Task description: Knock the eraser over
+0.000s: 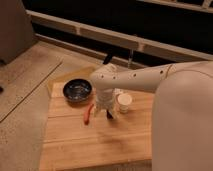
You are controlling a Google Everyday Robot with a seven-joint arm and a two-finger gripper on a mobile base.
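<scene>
The eraser (pixel 109 114) is a small dark block standing upright on the wooden table (pixel 95 140), just left of the white paper cup (pixel 124 102). My gripper (pixel 103 109) hangs from the white arm that reaches in from the right. It is low over the table, above the eraser, which shows between its fingers. I cannot tell whether it touches the eraser. A thin red pen (pixel 88 113) lies on the table to the gripper's left.
A dark bowl (pixel 77 90) sits at the table's back left. My large white arm body fills the right side of the view. A speckled floor lies left of the table, with a dark railing behind it.
</scene>
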